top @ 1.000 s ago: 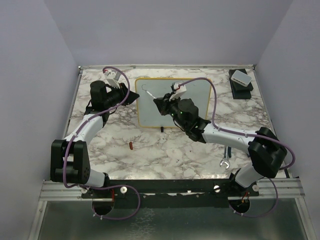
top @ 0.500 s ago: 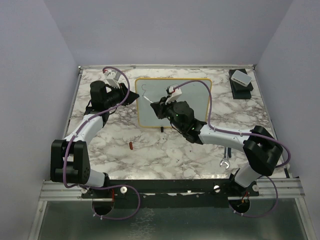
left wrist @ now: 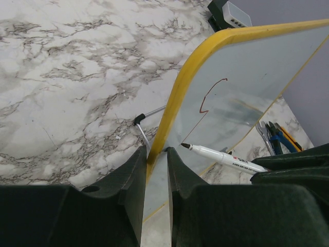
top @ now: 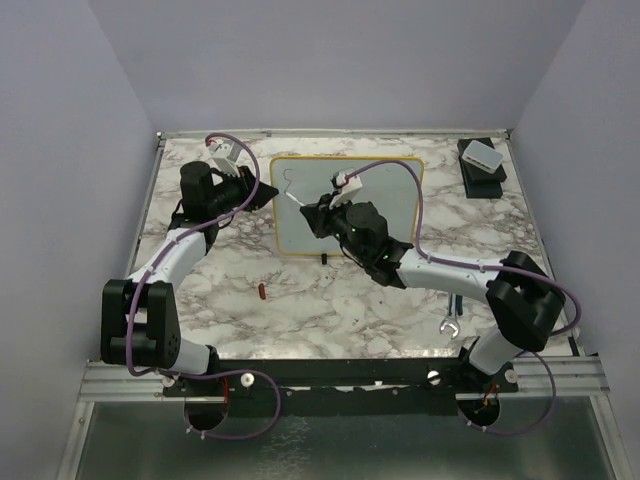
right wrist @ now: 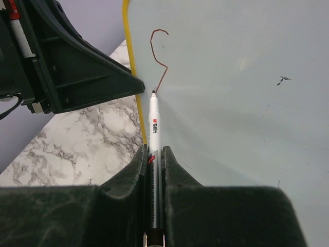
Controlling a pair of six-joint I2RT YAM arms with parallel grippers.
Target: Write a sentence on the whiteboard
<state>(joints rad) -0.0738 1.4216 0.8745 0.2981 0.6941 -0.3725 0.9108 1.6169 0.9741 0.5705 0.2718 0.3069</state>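
Whiteboard (left wrist: pixel 241 98): left gripper (left wrist: pixel 156 152) pinches its 9 o'clock edge. Right gripper (right wrist: pixel 154 150) clasps marker (right wrist: pixel 153 123), tip touching the face near the 10 o'clock corner.

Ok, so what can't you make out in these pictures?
- Right wrist view: the white marker pen's rear end, buried in the right gripper.
- Top view: the thin reddish-brown stroke on the yellow-rimmed pale whiteboard, too small to read.
- Top view: a small red object, too small to identify.
- Left wrist view: the board's lower edge, behind the left gripper.
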